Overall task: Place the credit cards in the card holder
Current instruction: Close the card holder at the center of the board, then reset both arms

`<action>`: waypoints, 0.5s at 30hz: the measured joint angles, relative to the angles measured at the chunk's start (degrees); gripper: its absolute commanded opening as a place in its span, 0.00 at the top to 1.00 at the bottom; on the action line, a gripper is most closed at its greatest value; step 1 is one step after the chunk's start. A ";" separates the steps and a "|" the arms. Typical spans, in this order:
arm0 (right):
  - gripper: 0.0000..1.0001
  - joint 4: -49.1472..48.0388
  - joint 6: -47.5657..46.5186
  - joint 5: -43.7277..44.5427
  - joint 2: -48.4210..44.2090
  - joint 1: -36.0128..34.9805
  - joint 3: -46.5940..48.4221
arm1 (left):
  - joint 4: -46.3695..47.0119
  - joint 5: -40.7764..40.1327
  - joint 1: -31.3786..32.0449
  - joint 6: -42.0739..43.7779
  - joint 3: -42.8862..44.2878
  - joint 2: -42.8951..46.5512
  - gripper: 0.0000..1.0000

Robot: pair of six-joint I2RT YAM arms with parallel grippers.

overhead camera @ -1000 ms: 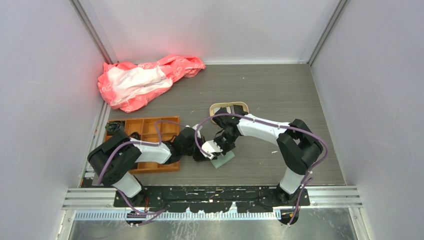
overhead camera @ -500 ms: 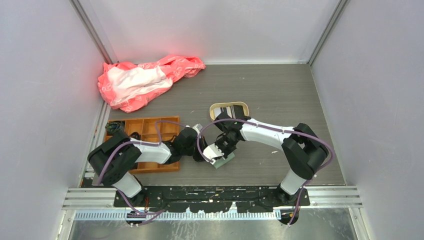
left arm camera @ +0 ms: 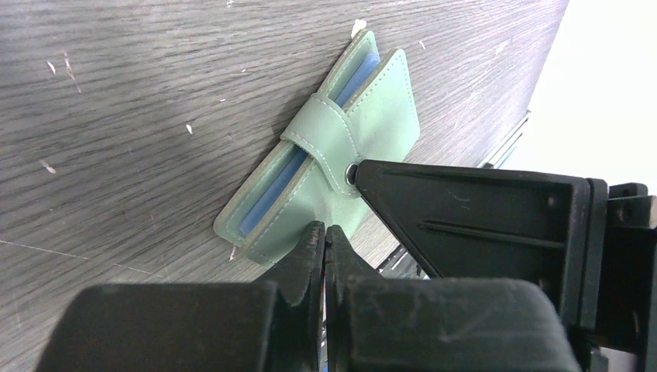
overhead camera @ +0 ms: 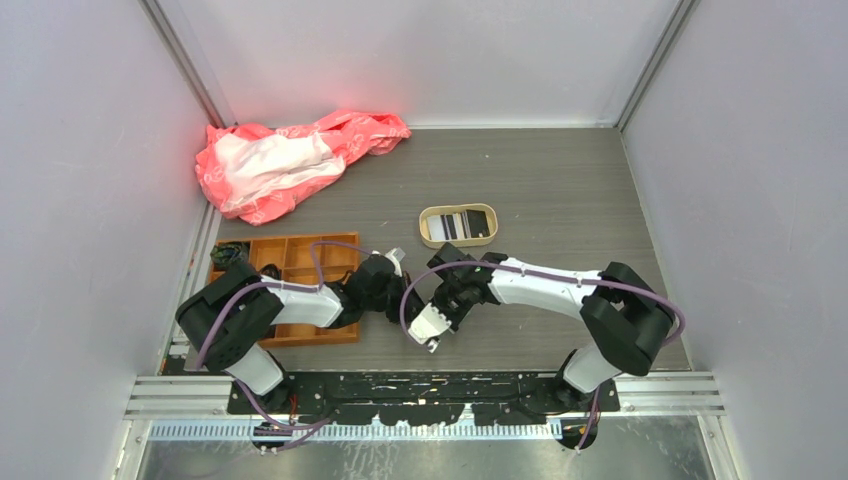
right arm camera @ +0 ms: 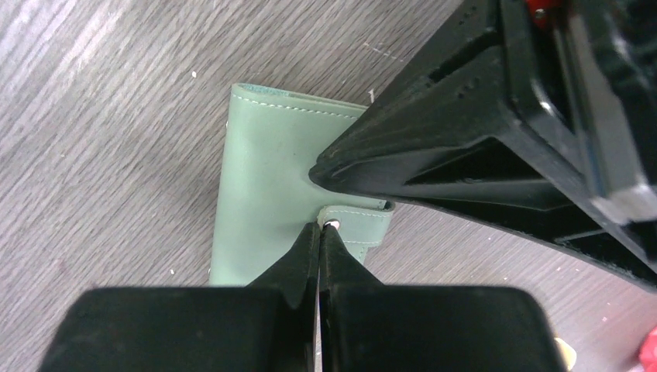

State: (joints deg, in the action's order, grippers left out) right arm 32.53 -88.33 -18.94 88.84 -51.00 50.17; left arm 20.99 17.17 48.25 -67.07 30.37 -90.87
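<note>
Swinging down toward 6 o'clock, the right arm has uncovered the beige tray (overhead camera: 425, 222) it was reaching across a second ago. The striped dark and pale credit cards (overhead camera: 458, 224) inside it now show in the overhead view. The left arm has barely shifted.

Both end effectors meet over the card holder (left arm camera: 385, 116), which lies folded on the surface (left arm camera: 155, 93) at 6 o'clock of the tray, well apart from it. The left end effector (left arm camera: 325, 236) has its fingers pressed together with no gap, tips at the holder's near edge. The right end effector (right arm camera: 320, 232) is likewise closed, tips at the snap (left arm camera: 352, 172) of the strap (left arm camera: 325, 136). Whether either has a sliver of material pinched, I cannot tell.

Risks, as I judge them:
- The strap looks fastened, and a pull on it may drag or lift the whole light holder instead of popping the snap unless the left tips pin it.
- The tips sit at the very edge, so they could slip off and let the holder skid.
- The two end effectors are nearly touching and could collide.

Overhead, the holder is hidden under the right wrist; only that view places the cards and the orange tray (overhead camera: 290, 255) at 9 o'clock. The left wrist view alone shows the blue pockets between the covers. Both wrist views show the right tips and snap lined up.
</note>
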 measured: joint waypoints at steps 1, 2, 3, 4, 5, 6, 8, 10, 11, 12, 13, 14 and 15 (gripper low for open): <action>0.99 -0.66 -0.09 0.74 -0.35 -0.44 -0.63 | 0.02 0.02 0.00 0.00 0.00 0.00 1.00; 0.99 -1.25 -0.17 1.46 -0.66 -0.90 -1.14 | 0.04 0.02 0.00 0.00 0.00 -0.02 1.00; 0.99 -1.77 -0.24 2.14 -0.94 -1.33 -1.60 | 0.04 0.02 0.00 -0.02 0.00 -0.02 1.00; 0.99 -2.23 -0.24 2.80 -1.20 -1.46 -1.99 | 0.04 0.02 0.00 -0.02 0.00 -0.02 1.00; 0.99 -2.56 -0.26 3.30 -1.38 -2.01 -2.25 | 0.07 0.02 0.00 0.00 0.00 -0.02 1.00; 0.99 -2.84 -0.26 3.82 -1.49 -2.34 -2.49 | 0.07 0.02 0.00 0.00 0.00 -0.04 1.00; 0.98 -3.23 0.00 4.55 -1.51 -2.75 -2.75 | 0.09 0.02 0.00 0.00 0.00 -0.04 1.00; 0.82 -3.39 1.42 4.87 -1.51 -2.95 -2.58 | 0.09 0.02 0.00 0.00 0.00 -0.04 0.98; 0.75 -3.15 2.64 4.85 -1.44 -2.93 -2.05 | 0.09 0.02 0.00 0.00 0.00 -0.02 0.95; 0.69 -2.69 4.31 4.50 -1.07 -2.86 -1.38 | 0.09 0.02 0.00 -0.02 0.00 -0.02 0.94; 0.65 -2.29 5.73 3.98 -0.59 -2.73 -0.70 | 0.09 0.00 0.00 0.00 0.00 0.00 0.90; 0.61 -1.29 7.56 2.73 0.20 -2.19 0.66 | 0.00 -0.04 0.00 0.02 0.00 0.09 0.87; 0.57 0.31 9.53 1.25 1.11 -1.44 2.40 | -0.20 -0.15 0.00 0.00 0.02 0.31 0.85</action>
State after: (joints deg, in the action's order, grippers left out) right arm 32.84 -78.81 -17.69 89.95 -52.45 52.58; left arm 20.80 17.02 48.25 -67.07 30.39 -90.56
